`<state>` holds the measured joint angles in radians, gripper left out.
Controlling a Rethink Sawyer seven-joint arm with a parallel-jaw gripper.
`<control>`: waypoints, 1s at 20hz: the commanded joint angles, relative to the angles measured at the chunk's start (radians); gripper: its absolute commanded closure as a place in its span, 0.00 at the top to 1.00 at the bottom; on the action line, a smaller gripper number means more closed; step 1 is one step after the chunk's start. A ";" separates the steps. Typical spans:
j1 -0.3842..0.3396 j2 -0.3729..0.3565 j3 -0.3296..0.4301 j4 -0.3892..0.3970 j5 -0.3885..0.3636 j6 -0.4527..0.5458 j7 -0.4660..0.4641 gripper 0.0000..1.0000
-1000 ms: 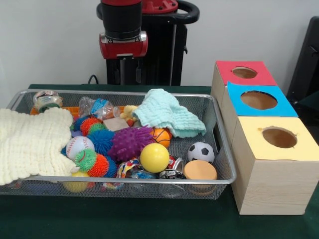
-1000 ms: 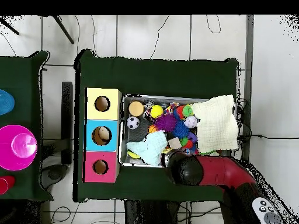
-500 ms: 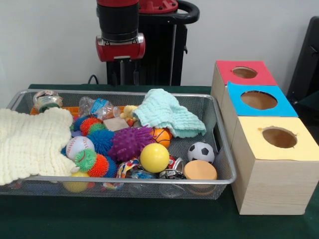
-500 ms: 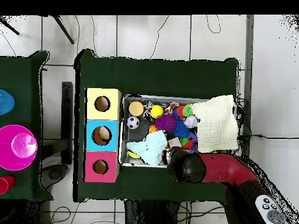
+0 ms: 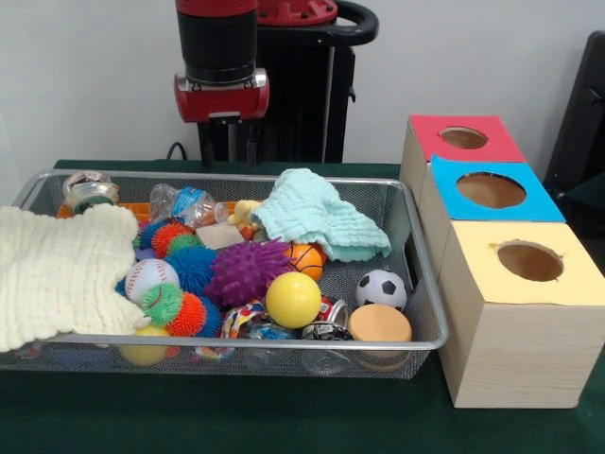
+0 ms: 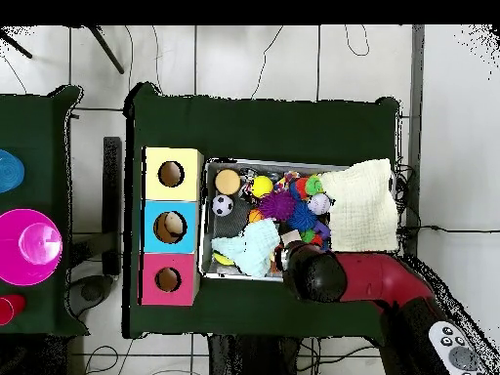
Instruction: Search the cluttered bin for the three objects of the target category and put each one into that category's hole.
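Note:
A wire bin (image 5: 416,248) holds a jumble of toys: a yellow ball (image 5: 293,299), a soccer ball (image 5: 381,288), a baseball (image 5: 149,276), a small basketball (image 5: 305,257), a purple spiky ball (image 5: 246,271) and several other spiky balls. My gripper (image 5: 228,144) hangs above the bin's far rim, open and empty, over the plastic bottle (image 5: 184,203). Beside the bin stand three boxes with holes: red (image 5: 463,138), blue (image 5: 490,190) and yellow (image 5: 529,262). From overhead, the arm (image 6: 312,276) covers the bin's (image 6: 204,220) lower edge.
A cream cloth (image 5: 57,274) drapes over the bin's left end and a mint cloth (image 5: 317,216) lies at the back. An orange disc (image 5: 379,323), a jar (image 5: 90,189) and a wooden block (image 5: 219,236) sit among the toys. A pink plate (image 6: 29,244) rests on another table.
The gripper has drifted left along the bin's far rim in the front view. Nothing in the bin has moved.

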<state>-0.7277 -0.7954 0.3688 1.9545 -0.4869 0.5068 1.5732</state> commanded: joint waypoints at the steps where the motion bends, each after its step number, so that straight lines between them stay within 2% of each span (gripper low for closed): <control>1: -0.008 0.076 0.060 -0.071 -0.084 -0.009 -0.082 1.00; 20: 0.016 0.154 0.034 -0.087 -0.152 -0.094 -0.003 1.00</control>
<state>-0.7229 -0.6907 0.3691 1.9476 -0.5720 0.4932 1.5732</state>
